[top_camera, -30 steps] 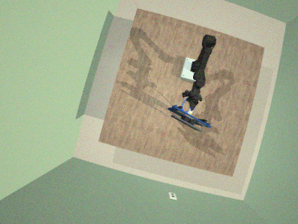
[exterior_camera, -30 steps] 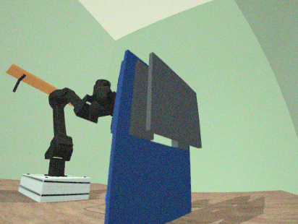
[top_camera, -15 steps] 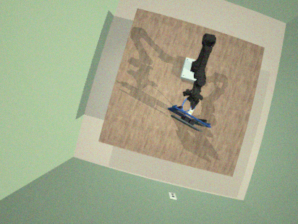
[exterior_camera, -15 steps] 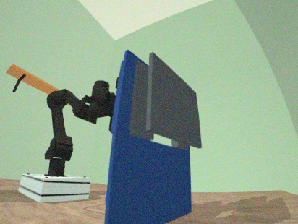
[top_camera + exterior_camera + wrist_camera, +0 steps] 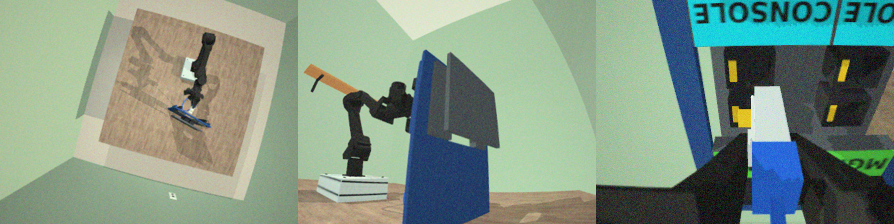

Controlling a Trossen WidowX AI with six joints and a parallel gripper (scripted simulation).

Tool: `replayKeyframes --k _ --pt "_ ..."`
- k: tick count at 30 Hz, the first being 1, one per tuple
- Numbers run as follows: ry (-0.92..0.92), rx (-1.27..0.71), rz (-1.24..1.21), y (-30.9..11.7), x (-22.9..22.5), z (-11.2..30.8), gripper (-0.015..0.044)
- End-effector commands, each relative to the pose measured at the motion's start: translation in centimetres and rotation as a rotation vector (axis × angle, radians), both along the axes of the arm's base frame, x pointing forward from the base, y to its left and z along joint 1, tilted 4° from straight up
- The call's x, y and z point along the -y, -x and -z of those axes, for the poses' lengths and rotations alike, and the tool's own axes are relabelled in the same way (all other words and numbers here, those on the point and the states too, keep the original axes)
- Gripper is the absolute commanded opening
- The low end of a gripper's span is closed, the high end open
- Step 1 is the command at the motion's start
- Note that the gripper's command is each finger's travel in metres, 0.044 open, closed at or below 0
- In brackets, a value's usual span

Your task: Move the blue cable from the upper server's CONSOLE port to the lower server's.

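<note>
Plug point(image 5: 772, 117) sits clamped in the narrowed tool point(image 5: 768, 140) point(image 5: 194, 107); sideways misalignment could jam it against the socket rim ahead.

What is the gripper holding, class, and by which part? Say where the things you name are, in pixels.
The gripper point(image 5: 768, 140) holds the cable's plug point(image 5: 771, 112) by its sides, near the blue rear part; the pale front end sticks out beyond the fingers.

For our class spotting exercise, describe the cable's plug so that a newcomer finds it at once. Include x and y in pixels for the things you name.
Find the upright blue panel point(image 5: 203, 123) point(image 5: 450, 181) point(image 5: 678, 60); on its arm side, the black gripper point(image 5: 194, 105) point(image 5: 768, 140) holds the plug point(image 5: 771, 117). It is a white block with a blue rear end, unlike the dark, gold-marked port openings beyond it.
</note>
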State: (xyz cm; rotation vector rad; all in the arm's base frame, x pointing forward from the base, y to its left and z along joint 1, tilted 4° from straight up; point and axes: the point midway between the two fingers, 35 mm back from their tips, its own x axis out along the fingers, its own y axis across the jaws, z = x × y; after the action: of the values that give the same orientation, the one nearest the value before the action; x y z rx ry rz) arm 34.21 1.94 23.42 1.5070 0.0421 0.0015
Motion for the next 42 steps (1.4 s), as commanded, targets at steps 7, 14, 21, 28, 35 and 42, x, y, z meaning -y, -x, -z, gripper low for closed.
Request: replayKeyframes --k 7,14,21,28,35,42 --pt "-0.003 0.004 0.001 0.7 -0.2 -0.1 0.0" --pt "-0.003 0.004 0.001 1.1 -0.3 -0.1 0.0" --pt "-0.004 0.003 0.001 1.6 -0.5 -0.1 0.0" --pt "-0.004 0.004 0.001 1.1 -0.4 1.4 0.0" --pt "-0.003 0.004 0.001 0.7 -0.3 3.7 0.0" --pt "-0.003 0.003 0.001 0.7 -0.2 5.9 0.0"
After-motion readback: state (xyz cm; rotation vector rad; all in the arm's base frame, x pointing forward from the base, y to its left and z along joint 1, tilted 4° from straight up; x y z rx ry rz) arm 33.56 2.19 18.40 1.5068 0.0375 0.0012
